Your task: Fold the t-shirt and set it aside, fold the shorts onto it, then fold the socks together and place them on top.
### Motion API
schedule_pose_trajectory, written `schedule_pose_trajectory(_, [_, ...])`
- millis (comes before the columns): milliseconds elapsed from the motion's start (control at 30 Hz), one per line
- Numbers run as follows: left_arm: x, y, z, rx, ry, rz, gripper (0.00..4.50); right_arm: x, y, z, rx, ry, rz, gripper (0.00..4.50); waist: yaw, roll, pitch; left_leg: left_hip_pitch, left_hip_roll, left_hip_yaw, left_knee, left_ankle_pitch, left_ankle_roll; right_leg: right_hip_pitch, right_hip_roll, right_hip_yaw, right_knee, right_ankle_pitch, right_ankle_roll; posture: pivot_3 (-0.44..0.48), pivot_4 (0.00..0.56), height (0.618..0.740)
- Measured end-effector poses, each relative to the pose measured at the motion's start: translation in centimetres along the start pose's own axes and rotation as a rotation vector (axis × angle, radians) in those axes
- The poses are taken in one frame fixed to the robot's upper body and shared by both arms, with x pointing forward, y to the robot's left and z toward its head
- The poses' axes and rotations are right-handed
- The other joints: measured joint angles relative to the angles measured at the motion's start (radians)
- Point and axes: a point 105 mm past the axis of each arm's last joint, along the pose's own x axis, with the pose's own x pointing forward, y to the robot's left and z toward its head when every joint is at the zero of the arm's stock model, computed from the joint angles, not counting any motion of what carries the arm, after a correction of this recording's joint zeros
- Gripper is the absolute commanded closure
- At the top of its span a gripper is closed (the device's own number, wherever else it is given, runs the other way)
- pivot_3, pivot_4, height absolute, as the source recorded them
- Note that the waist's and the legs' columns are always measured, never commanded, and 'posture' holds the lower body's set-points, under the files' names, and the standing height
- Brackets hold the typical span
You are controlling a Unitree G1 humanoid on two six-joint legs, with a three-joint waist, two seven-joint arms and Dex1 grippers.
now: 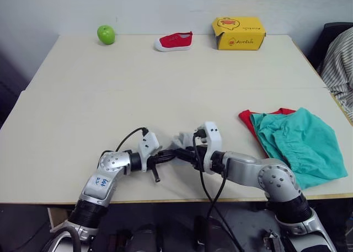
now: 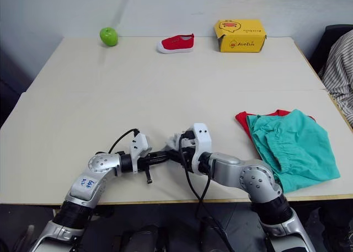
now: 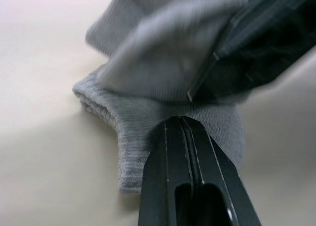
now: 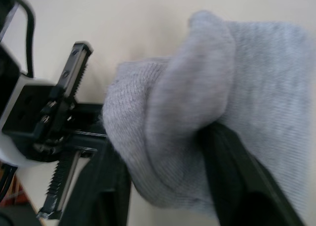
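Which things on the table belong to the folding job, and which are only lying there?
Belong to the job:
- t-shirt, under the shorts
- shorts
- socks, held between the left hand and right hand

Only lying there:
- green apple
- small red shoe
- yellow box

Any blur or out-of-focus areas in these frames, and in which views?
Left wrist view: the upper fold of the light grey knit socks is soft, and the right claw's black finger beside it is blurred. Right wrist view: sock knit reads clearly, near fingers soft. Eye views: sharp, evenly lit.
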Motion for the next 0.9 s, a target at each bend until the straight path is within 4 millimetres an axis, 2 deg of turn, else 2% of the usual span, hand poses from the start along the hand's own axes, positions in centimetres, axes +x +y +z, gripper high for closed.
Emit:
schedule_pose_trajectory(100, [0.1, 0.1, 0.0, -0.005, -0.002, 0.014, 4.5, -0.1, 0.7, 0.1, -0.051, 0.022, 0.082, 0.24, 0.0, 0.0, 0.0, 0.0, 0.0, 0.0, 0.0, 0.0, 0.0, 0.0, 0.0, 0.0, 0.0, 0.0, 0.0, 0.0, 0.15, 0.74])
schedule_pose_trajectory(133, [0.0, 0.2, 0.0, -0.009, -0.002, 0.017, 4.5, -0.2, 0.7, 0.1, -0.072, 0.034, 0.106, 0.02, 0.0, 0.0, 0.0, 0.0, 0.0, 0.0, 0.0, 0.0, 0.0, 0.0, 0.0, 0.0, 0.0, 0.0, 0.0, 0.0, 0.15, 0.74])
schedule_pose_trajectory(300, [-1.2, 0.5, -0.2, -0.065, -0.012, 0.045, 4.5, -1.5, 0.2, -0.1, -0.193, 0.107, 0.199, 0.02, -0.003, 0.0, 0.0, 0.0, 0.001, 0.0, 0.0, -0.001, -0.001, 0.0, -0.001, 0.0, 0.0, 0.0, 0.0, 0.0, 0.15, 0.74])
schedule_pose_trajectory(500, [-5.0, 1.5, -0.5, -0.139, -0.009, 0.055, 4.5, -3.7, 0.8, 1.3, -0.294, 0.025, 0.399, 0.02, 0.0, 0.001, 0.002, 0.0, 0.002, 0.0, 0.0, -0.001, -0.002, -0.002, 0.001, -0.002, 0.0, 0.0, -0.001, 0.0, 0.15, 0.74])
schedule_pose_trajectory(600, [-7.3, 1.8, 0.6, -0.125, -0.035, 0.01, 4.5, -5.9, 0.4, 2.2, -0.319, -0.041, 0.479, 0.6, 0.006, 0.0, 0.004, -0.002, -0.001, 0.0, 0.0, -0.002, 0.0, -0.001, 0.001, -0.003, -0.001, 0.0, -0.001, 0.0, 0.15, 0.74])
schedule_pose_trajectory(700, [-8.2, 2.2, 2.9, -0.086, -0.121, -0.027, 4.5, -6.5, -1.2, 3.2, -0.376, -0.105, 0.444, 1.59, 0.015, 0.0, 0.004, -0.001, -0.002, 0.0, 0.0, -0.002, 0.001, -0.001, 0.0, -0.003, -0.002, 0.0, 0.001, 0.0, 0.15, 0.74])
schedule_pose_trajectory(800, [-6.8, 2.2, 5.3, -0.03, -0.19, -0.089, 4.5, -5.4, -3.1, 3.8, -0.489, -0.169, 0.354, 2.7, 0.025, 0.0, 0.004, -0.002, -0.003, 0.0, 0.001, -0.002, 0.001, -0.001, 0.0, -0.003, -0.001, 0.0, 0.001, 0.0, 0.15, 0.74])
schedule_pose_trajectory(867, [-4.3, 1.8, 7.4, 0.024, -0.238, -0.148, 4.5, -4.0, -3.5, 3.3, -0.581, -0.18, 0.336, 3.45, 0.029, -0.001, 0.004, -0.002, -0.004, 0.0, 0.001, -0.001, 0.0, -0.001, 0.001, -0.004, -0.001, 0.001, 0.001, 0.0, 0.15, 0.74])
schedule_pose_trajectory(900, [-4.0, 1.7, 7.7, 0.032, -0.243, -0.157, 4.5, -3.8, -3.4, 3.2, -0.587, -0.178, 0.342, 3.45, 0.028, -0.001, 0.004, -0.002, -0.004, 0.0, 0.001, -0.001, 0.0, -0.001, 0.001, -0.004, -0.001, 0.001, 0.001, 0.0, 0.15, 0.74])
